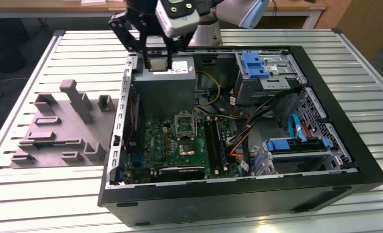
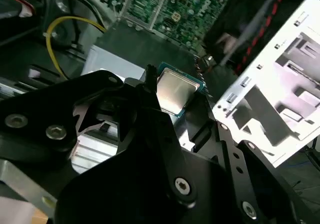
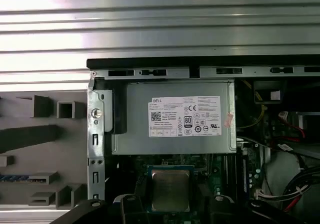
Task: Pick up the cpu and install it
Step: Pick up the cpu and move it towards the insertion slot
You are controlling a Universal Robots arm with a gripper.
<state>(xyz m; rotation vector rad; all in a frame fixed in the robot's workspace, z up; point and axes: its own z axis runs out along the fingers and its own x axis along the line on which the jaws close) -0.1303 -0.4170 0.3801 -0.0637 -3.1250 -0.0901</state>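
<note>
Clearly the gripper [image 1: 158,62] clamps the cpu [image 2: 175,90] by its edges, with the power supply [image 3: 175,116] beneath it, so carrying it probably calls for a level, gentle hold.

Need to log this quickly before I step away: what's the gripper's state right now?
Gripper: closed, holding the cpu between its fingers.
</note>
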